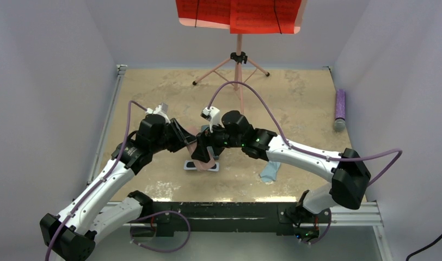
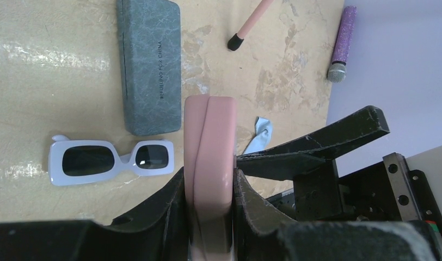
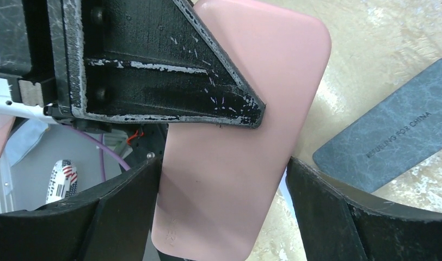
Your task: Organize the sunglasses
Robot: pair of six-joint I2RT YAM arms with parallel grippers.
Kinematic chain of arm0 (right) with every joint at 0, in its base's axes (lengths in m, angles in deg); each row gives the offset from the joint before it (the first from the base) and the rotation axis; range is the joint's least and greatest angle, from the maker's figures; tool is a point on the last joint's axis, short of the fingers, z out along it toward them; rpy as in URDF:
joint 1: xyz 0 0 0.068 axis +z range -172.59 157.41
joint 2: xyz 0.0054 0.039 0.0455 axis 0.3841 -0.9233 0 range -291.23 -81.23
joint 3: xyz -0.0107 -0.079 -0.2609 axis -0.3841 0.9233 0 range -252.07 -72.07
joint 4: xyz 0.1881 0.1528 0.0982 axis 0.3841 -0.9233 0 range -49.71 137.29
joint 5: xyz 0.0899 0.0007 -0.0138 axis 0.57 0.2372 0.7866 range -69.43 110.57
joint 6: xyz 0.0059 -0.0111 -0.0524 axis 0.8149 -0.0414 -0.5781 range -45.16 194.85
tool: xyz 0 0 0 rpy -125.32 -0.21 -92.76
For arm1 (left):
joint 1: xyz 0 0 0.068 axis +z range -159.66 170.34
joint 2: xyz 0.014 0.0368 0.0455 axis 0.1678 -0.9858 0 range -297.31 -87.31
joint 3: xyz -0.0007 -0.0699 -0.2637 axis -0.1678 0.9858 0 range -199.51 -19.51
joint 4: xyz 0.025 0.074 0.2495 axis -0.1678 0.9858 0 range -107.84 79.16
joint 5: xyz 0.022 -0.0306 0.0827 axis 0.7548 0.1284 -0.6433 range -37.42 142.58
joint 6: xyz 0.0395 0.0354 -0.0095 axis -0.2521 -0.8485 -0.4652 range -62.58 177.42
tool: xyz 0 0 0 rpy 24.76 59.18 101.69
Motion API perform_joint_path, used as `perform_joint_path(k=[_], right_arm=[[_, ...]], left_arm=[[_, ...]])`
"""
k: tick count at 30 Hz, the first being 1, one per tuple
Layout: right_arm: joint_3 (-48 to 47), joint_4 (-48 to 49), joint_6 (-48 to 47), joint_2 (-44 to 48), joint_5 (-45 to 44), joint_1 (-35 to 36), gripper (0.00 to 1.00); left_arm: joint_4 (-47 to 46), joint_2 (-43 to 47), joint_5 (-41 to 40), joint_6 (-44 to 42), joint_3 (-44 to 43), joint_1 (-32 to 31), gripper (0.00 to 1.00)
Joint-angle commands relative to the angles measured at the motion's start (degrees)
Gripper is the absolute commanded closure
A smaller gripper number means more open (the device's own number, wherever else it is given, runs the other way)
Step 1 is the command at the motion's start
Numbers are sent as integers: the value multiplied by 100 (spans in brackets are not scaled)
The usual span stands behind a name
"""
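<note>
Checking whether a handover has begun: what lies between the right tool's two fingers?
The pink case, clamped by the left tool, lies between the right tool's open fingers; the right wrist view shows it.

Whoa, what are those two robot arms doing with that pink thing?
The left gripper is clamped on a closed pink case. The right gripper sits open around that case, one finger on each side, not squeezing it. Down on the table, the white sunglasses lie beside a grey case, not put away yet.
</note>
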State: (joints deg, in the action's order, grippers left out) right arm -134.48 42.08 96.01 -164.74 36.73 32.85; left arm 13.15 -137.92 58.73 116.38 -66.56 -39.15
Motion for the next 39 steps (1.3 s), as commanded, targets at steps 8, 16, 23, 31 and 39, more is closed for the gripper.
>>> perform_joint_path(k=[8,16,23,31,39], right_arm=[[-231,44,307,1,394,2,38],[94,459,963,466,593,-184,83],[654,1358,2098,778,1543,-851,99],[1152,2272,2736,1351,1852,-1147,100],[1394,3121,3318,1793,2614,-1172,100]], left_arm=[[-147,115,110,-162,-387,18,100],[-258,415,229,-459,-356,18,28],[-527,1115,428,-771,-105,15,0],[-2205,1535,2158,-826,787,27,0],[-4540,1415,3176,-241,1335,23,0]])
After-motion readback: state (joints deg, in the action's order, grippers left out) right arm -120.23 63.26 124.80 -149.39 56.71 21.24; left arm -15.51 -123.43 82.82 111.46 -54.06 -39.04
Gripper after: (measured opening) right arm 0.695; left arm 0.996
